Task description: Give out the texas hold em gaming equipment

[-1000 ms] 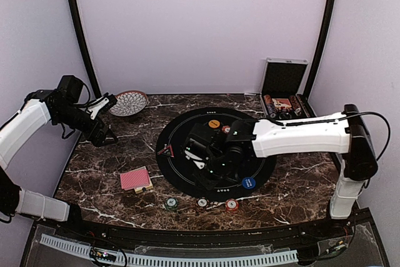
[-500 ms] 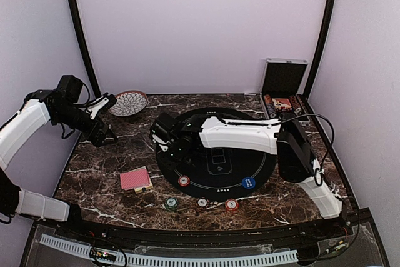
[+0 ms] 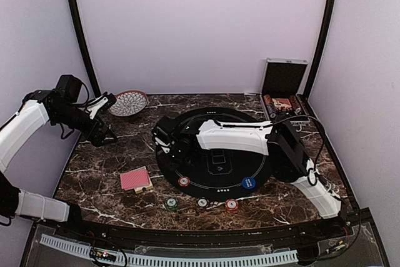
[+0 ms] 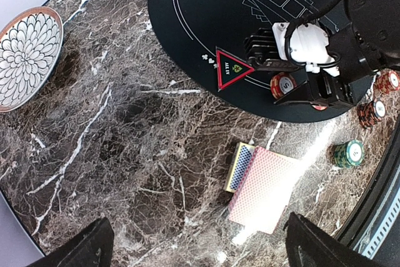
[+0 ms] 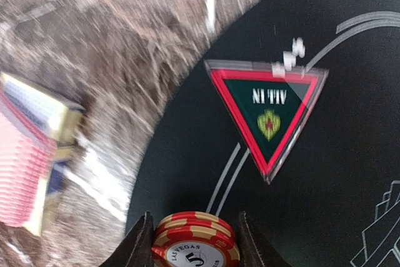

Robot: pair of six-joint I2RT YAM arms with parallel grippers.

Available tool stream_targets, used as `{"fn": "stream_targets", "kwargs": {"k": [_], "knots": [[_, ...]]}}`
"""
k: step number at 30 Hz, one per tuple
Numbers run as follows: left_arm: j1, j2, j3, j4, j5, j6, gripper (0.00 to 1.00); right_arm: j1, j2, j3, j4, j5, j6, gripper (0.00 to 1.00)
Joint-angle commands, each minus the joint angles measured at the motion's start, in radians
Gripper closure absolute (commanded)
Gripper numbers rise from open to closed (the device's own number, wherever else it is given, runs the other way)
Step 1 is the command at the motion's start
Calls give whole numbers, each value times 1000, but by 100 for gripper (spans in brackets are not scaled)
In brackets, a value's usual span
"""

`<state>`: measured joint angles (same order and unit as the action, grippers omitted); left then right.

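My right gripper [image 3: 171,163] reaches over the black round mat [image 3: 256,154] to its front left. In the right wrist view its fingers [image 5: 139,242] sit tight on both sides of a small stack of red poker chips [image 5: 197,248], low at the mat; the stack also shows in the left wrist view [image 4: 282,84]. A red-backed card deck [image 3: 135,179] lies on the marble left of the mat, over a blue-patterned box [image 4: 240,166]. My left gripper [image 3: 107,137] hangs wide open and empty above the table's left side [image 4: 200,245].
A red-edged "ALL IN" triangle [image 5: 269,114] lies just beyond the held chips. A blue chip [image 3: 248,183] sits on the mat's front. Green [image 3: 170,203], white [image 3: 202,202] and red [image 3: 231,204] chips line the front marble. The patterned bowl [image 3: 129,102] is back left, the silver case [image 3: 284,85] back right.
The right arm swung from the mat's middle to its front left and folded its elbow; a red chip now shows there. Little moved in the last half second. The left arm stayed still.
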<state>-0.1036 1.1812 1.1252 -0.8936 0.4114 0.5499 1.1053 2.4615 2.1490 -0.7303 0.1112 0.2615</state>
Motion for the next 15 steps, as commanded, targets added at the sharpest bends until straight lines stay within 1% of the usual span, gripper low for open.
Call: {"fn": "stream_targets", "kwargs": {"k": [1,8,11,15], "knots": [[-5,-24,-2,-33,21,10,1,-6,-59,-87,24,18,-9,82],[-4,-28,-12,-29,11,17,1,0,-204,-327,77,-25,13,81],[-5,-27,-12,-28,14,15,1,5,-243,-373,85,-27,23,81],[-4,-26,-7,-28,13,15,1,13,-261,-390,93,-33,29,79]]}}
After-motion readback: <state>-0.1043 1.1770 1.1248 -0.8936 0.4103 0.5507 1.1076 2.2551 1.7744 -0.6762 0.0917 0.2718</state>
